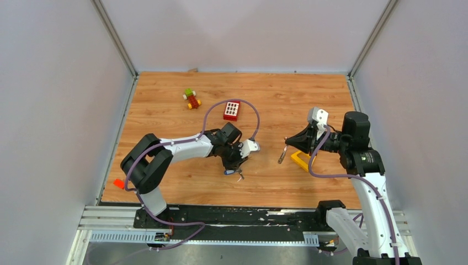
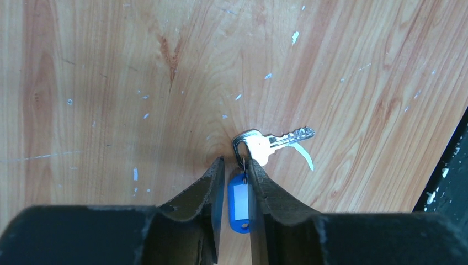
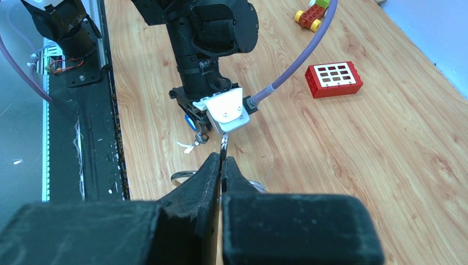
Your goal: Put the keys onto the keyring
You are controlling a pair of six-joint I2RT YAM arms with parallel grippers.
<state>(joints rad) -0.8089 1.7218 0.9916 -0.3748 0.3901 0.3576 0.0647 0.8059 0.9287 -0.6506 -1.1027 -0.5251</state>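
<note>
Clamping white-labelled blue tag (image 2: 239, 201): neither gripper

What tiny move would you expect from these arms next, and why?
Probably the right gripper eases leftward toward the left gripper. The left one is open just over the blue tag, its key poking out ahead. The right seems to pinch the keyring, and a stretch of table separates them.

1 silver, blue-tagged key (image 2: 276, 141) lies flat on the tabletop (image 2: 110, 83); the thin keyring (image 3: 182, 176) seems pinched in the right tool (image 3: 222, 159).
</note>
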